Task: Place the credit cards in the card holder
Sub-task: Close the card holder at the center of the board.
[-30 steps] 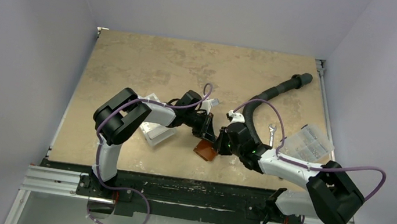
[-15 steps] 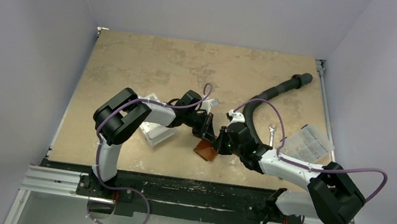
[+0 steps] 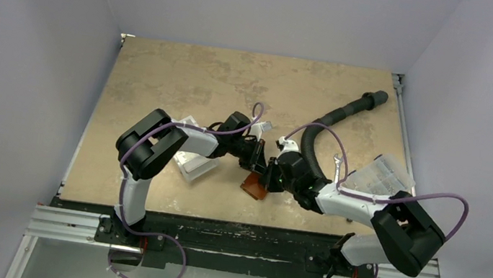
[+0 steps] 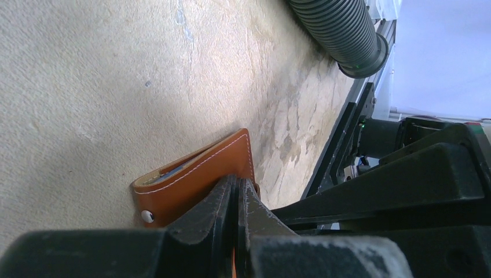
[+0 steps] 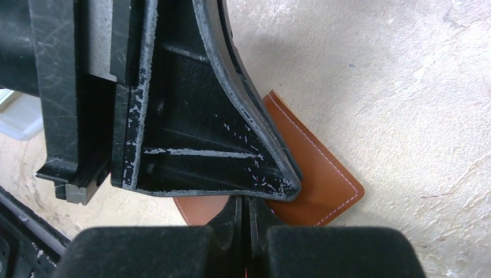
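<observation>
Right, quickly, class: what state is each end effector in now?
Left end effector: closed, pinching the brown wallet's edge.
Right end effector: closed at the wallet; a grip cannot be told.

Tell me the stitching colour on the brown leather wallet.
White, along the brown leather wallet edge; clearest in right wrist view.

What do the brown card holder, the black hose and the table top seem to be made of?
The card holder: probably leather or an imitation, smooth tan, with pale stitching along the edge and a metal-looking snap. The hose: ribbed black plastic or rubber, matt; which I cannot tell. The table top: beige, mottled, finely grained; stone-like or laminate.
</observation>
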Available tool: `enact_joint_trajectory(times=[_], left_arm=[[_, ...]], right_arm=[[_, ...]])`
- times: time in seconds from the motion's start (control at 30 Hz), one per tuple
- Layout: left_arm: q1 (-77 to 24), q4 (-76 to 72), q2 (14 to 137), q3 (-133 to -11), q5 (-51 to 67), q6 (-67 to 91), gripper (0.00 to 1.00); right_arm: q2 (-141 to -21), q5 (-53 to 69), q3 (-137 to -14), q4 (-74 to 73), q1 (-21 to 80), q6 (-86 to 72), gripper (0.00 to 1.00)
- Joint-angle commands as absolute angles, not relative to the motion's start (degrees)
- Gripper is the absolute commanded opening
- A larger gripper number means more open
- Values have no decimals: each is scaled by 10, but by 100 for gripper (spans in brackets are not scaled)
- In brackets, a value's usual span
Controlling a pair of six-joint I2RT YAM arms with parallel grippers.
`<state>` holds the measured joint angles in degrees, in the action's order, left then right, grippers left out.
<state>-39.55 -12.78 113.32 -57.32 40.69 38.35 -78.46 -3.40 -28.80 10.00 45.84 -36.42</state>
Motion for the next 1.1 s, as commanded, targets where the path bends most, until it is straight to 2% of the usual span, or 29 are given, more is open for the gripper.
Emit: enact_joint_trajectory(times=[0.0,0.23,0.5,0.6,0.73,0.87,0.93,1.07], left_arm=[[-403,-94,1157,-566,385,367,0],[-403,-96,1158,-565,387,368,0],[-403,-96,1156,-563,386,367,0],[-403,-95,1152,-563,385,367,0],[-401,-93,1143,-566,395,367,0],[-377,-122,1109,-559,435,391,19],[-365,-152,1081,-537,443,422,29],[-361,-87,1034,-552,445,397,36]], right_arm=[[-805,-55,-281,105,460,-365,0],[-777,-54,-227,119,462,-401,0],[-820,-94,-135,338,450,-478,0],[-844,-71,-99,433,427,-483,0],[-833,-39,-128,386,426,-457,0],[-764,-6,-174,251,426,-432,0],[-719,-4,-198,168,426,-410,6],[-655,-18,-238,57,426,-392,32]])
